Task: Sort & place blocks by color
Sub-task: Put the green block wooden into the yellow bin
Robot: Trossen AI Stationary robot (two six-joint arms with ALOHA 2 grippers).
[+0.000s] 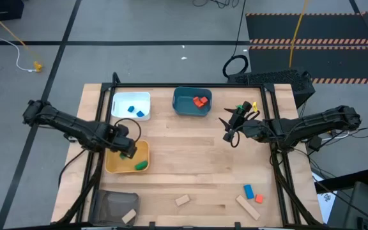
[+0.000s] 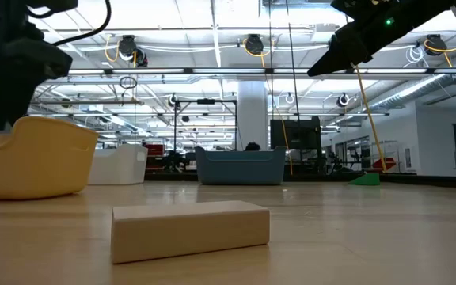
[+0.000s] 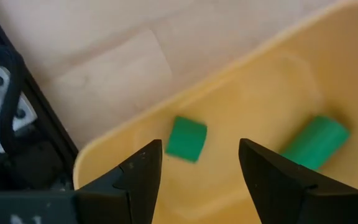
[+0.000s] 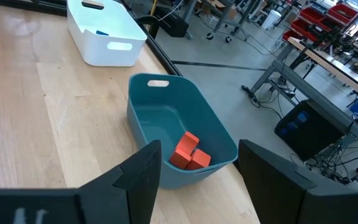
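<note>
High view: along the counter's (image 1: 197, 153) near edge lie a tan block (image 1: 182, 200), a blue block (image 1: 248, 191), an orange block (image 1: 259, 199) and a long tan block (image 1: 248, 207). Left claw (image 3: 197, 165), open and empty, hangs over the yellow tray (image 1: 115, 165) holding green blocks (image 3: 186, 139). Right claw (image 4: 199, 168), open and empty, faces the teal tray (image 4: 143, 118) holding red blocks (image 4: 188, 153). White tray (image 1: 121, 101) holds blue blocks (image 1: 136, 111).

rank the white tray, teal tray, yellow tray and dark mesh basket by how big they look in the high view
1. Yellow tray and dark mesh basket: look about alike, and the left gripper covers part of the yellow tray, so unranked.
2. White tray and teal tray: slightly smaller, near equal.
</note>
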